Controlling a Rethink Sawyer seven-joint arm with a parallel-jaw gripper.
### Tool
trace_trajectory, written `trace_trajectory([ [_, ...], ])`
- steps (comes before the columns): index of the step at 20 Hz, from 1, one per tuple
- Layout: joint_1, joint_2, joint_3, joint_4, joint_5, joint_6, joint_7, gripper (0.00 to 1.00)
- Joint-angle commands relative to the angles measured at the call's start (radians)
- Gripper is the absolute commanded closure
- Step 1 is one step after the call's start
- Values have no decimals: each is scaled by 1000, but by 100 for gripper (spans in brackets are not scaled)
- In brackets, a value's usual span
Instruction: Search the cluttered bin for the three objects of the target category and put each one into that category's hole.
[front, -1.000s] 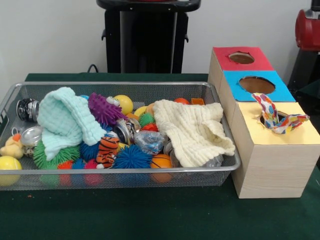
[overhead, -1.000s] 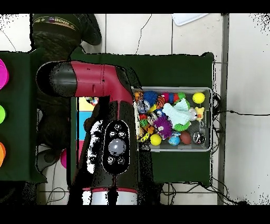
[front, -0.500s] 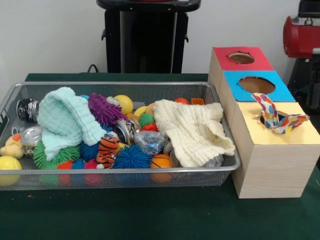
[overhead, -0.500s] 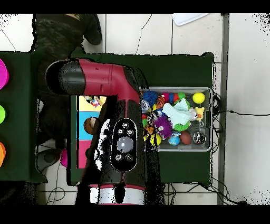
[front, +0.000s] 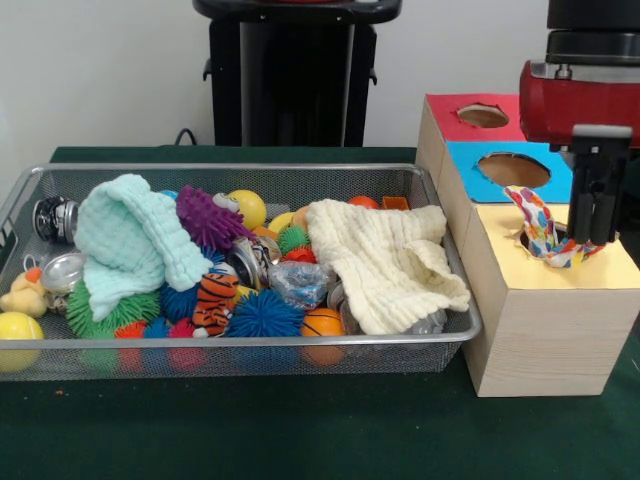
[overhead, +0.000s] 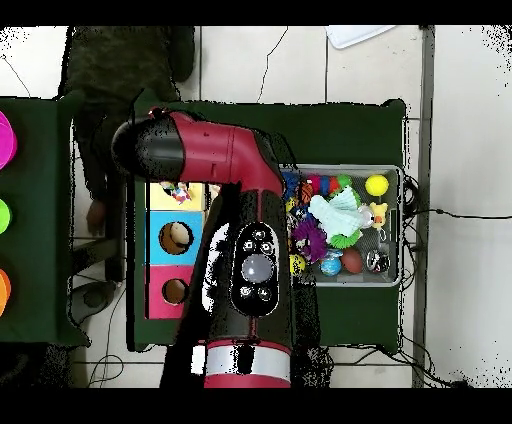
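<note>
The table (front: 300, 430) was covered in a dark green cloth, and two things sat right on it. On the left in the front view was the bin (front: 240, 345), a long shallow wire mesh basket with a metal rim, taking up most of the width. Just beside its right end stood a row of three pale wood-grain boxes (front: 545, 340) running front to back, with yellow, blue and red tops. The bin's corner looked like it was touching the yellow one, or close to it. From overhead, the green table (overhead: 340, 135) showed around the bin (overhead: 400, 225).
</note>
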Motion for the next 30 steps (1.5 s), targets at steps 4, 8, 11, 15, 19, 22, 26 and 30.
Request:
trace_trajectory([
  [4, -2, 64, 49, 117, -44, -33, 99, 100],
  [8, 16, 69, 38, 119, -32, -35, 134, 100],
  [11, 31, 69, 31, 118, -22, -18, 155, 100],
  [15, 51, 63, 13, 117, -18, 14, 170, 100],
  [19, 53, 54, 8, 124, -29, 59, 139, 100],
  [22, 49, 45, 11, 143, -32, 50, 128, 100],
  [26, 39, 33, 22, 169, -44, 34, 97, 100],
  [30, 27, 40, 26, 166, -69, 22, 58, 100],
])
